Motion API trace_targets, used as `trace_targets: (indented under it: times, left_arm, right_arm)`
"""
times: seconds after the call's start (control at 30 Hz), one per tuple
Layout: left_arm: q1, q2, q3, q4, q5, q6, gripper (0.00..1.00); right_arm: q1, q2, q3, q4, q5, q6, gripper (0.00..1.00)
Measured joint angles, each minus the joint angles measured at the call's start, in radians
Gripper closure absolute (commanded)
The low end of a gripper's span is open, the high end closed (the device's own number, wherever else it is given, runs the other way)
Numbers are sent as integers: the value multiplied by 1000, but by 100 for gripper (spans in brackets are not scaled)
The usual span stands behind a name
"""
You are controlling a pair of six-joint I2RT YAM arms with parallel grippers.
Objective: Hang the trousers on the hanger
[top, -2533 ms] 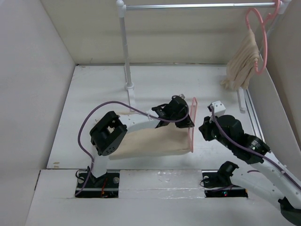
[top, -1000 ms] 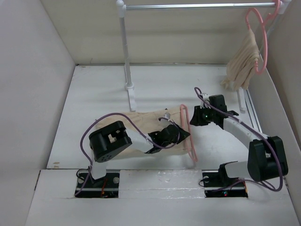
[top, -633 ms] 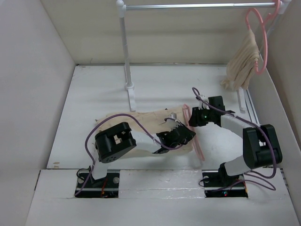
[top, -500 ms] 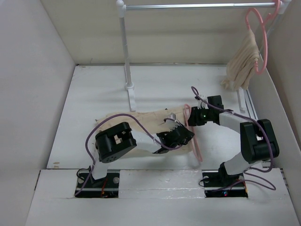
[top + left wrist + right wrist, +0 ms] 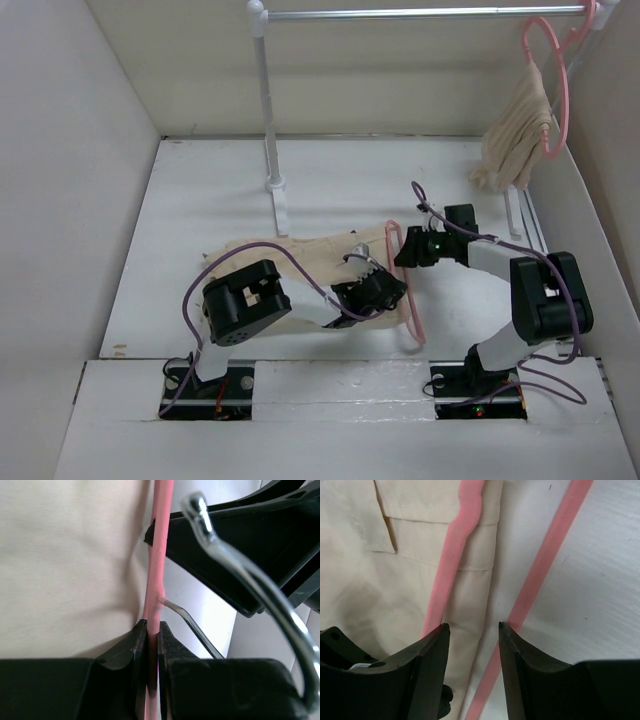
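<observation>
The pale beige trousers [image 5: 290, 262] lie flat on the table in front of the left arm. The pink hanger [image 5: 407, 300] lies along their right edge, with one rod on the cloth and one on the bare table. My left gripper [image 5: 388, 290] is shut on the hanger's rod [image 5: 159, 555], beside its metal hook [image 5: 235, 565], with the trousers [image 5: 65, 565] to its left. My right gripper [image 5: 404, 254] is open just above the hanger's far end. In the right wrist view its jaws [image 5: 473, 625] straddle the trousers' edge [image 5: 475, 555], between the two pink rods [image 5: 545, 565].
A white clothes rack stands at the back, with its post [image 5: 266, 110] at middle left and its rail across the top. A smaller bunched beige garment [image 5: 512, 135] hangs on a second pink hanger [image 5: 558, 90] at the right end. White walls close in both sides.
The left arm has lowered the hanger at the trousers' right edge. The right arm has reached in over the hanger's far end. In the last half second the hanger shifted only slightly.
</observation>
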Motion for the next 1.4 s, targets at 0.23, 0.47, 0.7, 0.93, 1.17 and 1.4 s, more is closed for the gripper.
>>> trace_targets:
  times: [0.23, 0.47, 0.7, 0.93, 1.17, 1.4]
  left_arm:
    - [-4, -13, -24, 5, -8, -5, 100]
    - [-6, -15, -35, 18, -20, -13, 100]
    - [-6, -15, -37, 21, -19, -15, 100]
    - [-2, -25, -59, 23, -18, -18, 100]
    - [16, -102, -85, -16, -4, -1, 100]
    - [63, -195, -127, -93, -4, 72, 100]
  right_arm:
    - [17, 19, -48, 54, -36, 32, 57]
    - [29, 59, -50, 111, -64, 68, 57]
    - [37, 89, -59, 144, -63, 93, 100]
    - [-58, -68, -84, 44, -35, 80, 100]
    - [-161, -253, -84, -96, 6, 65, 100]
    - [-243, -300, -85, -191, 31, 70, 100]
